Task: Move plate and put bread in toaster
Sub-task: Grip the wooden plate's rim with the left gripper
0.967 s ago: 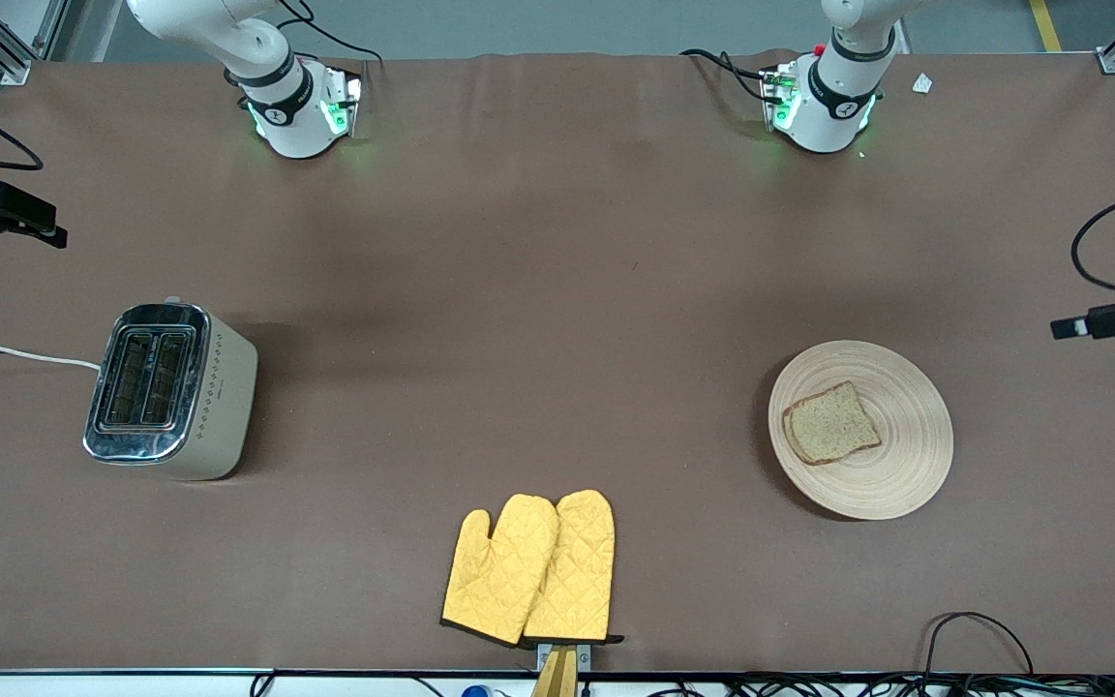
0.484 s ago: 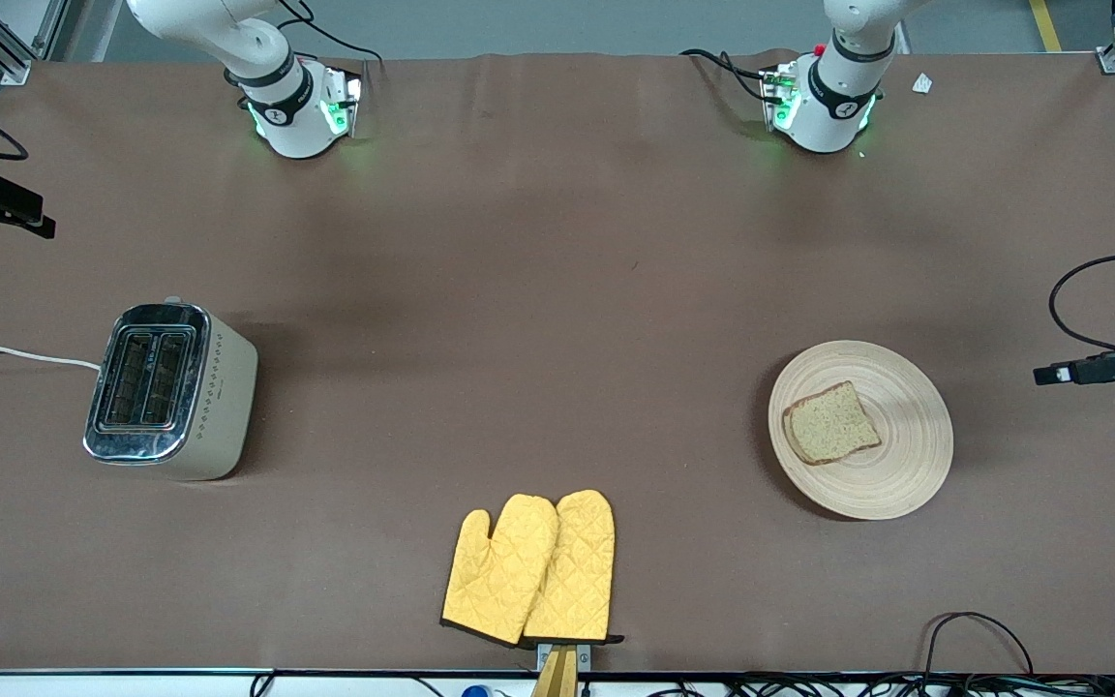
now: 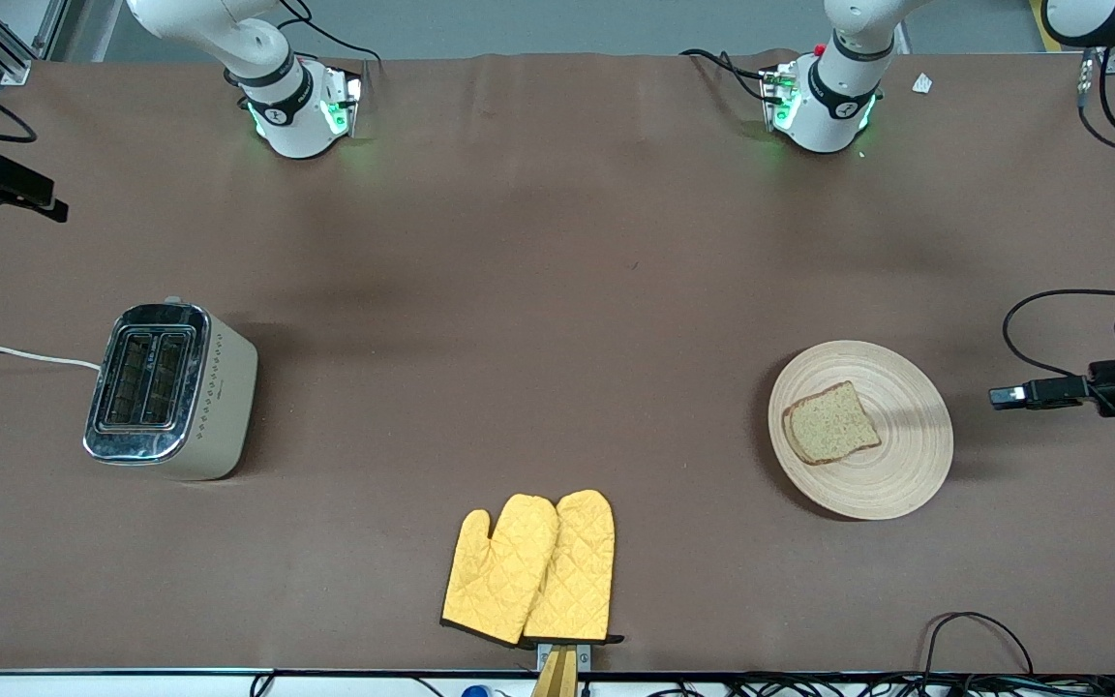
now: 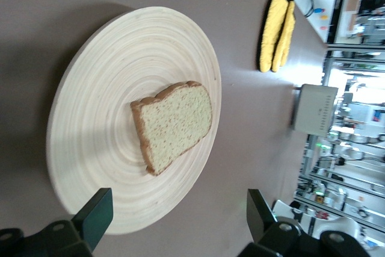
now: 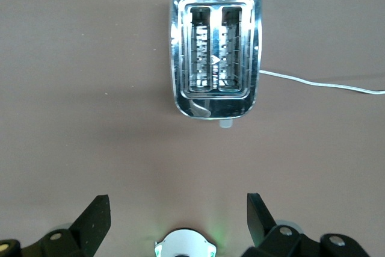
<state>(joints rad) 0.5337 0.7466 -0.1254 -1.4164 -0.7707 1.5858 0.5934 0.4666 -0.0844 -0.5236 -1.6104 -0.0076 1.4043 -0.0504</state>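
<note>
Left wrist view: the left gripper point(image 4: 174, 221), fingers spread wide, hangs beside the round tan wooden plate point(image 4: 90, 118), apart from its rim. The brown wholegrain bread slice point(image 4: 173, 123) lies on that plate. The right gripper point(image 5: 174, 221), likewise spread, hangs above the table beside the cream chrome-topped toaster point(image 5: 216, 46).

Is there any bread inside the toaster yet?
No, empty. Both slots of the toaster show only bare wire racks, and the bread slice lies on the wooden plate.

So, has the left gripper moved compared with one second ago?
Yes. In the front view the left gripper has come in from the table's edge toward the plate, which has stayed put, bread on it.
</note>
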